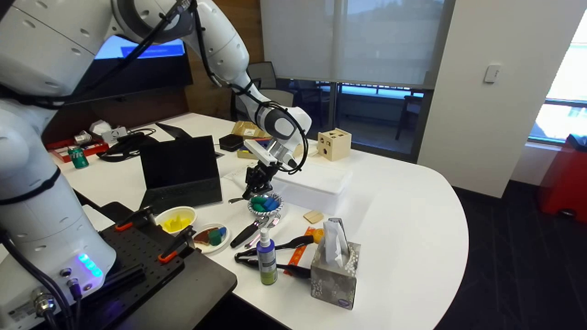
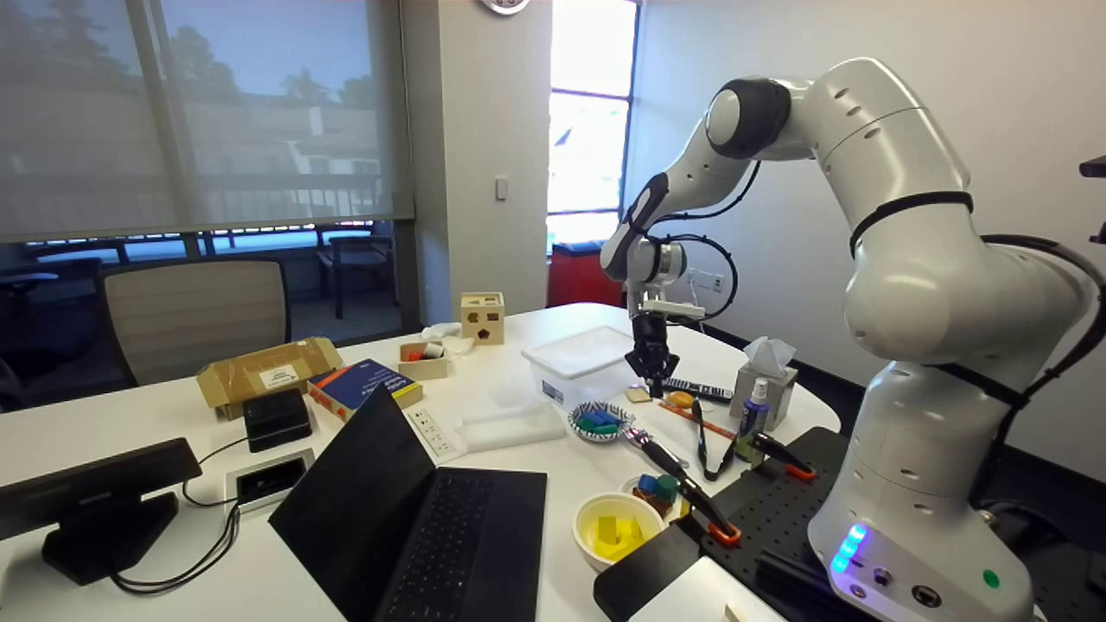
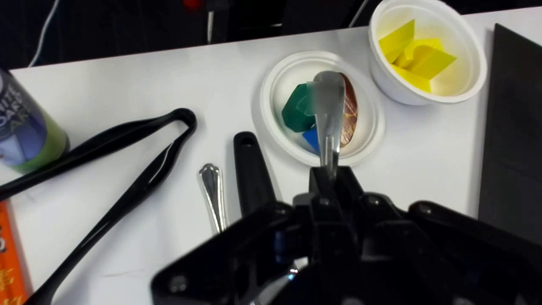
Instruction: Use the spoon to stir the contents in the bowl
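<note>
Honestly, looks like a claw (image 3: 330, 176) clamped on the spoon (image 3: 329, 123), near the striped bowl (image 1: 264, 214) of blue and green chunks (image 1: 271, 204) on the white table (image 1: 403, 229). Probably best to dip in gently, circle slowly and stay off the rim. Label-wise: can read "OARD" on the spray bottle (image 3: 25, 135) and, seemingly, "Sprite" on the green can (image 1: 78, 158). Can't make out the tissue box (image 1: 332, 279) logo.
</note>
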`<state>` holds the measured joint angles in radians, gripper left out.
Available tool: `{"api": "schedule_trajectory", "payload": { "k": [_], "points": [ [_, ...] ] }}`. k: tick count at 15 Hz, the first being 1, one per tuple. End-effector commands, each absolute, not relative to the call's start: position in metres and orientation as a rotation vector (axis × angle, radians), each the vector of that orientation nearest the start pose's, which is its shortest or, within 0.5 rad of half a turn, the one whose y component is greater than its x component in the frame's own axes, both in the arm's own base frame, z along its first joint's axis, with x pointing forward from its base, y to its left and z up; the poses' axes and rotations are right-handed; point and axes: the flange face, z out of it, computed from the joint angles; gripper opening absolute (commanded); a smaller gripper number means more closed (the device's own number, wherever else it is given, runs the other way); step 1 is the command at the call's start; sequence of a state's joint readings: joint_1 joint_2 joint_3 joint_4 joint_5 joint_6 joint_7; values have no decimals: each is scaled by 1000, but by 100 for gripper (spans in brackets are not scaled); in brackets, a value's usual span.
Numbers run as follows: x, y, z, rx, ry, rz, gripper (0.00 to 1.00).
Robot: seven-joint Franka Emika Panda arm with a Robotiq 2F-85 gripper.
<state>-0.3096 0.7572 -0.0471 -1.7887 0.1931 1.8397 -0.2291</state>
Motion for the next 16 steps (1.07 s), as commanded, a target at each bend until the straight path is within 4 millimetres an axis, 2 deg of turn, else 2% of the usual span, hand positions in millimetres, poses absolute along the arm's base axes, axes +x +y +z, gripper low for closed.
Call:
{"api": "schedule_trajectory", "payload": {
  "k": [1, 8, 16],
  "points": [
    [540, -188, 79, -2485, 391, 951, 2],
    [559, -199, 39, -2338, 512, 927, 2],
    [578, -191, 10, -2246, 577, 949, 2]
  ]
}}
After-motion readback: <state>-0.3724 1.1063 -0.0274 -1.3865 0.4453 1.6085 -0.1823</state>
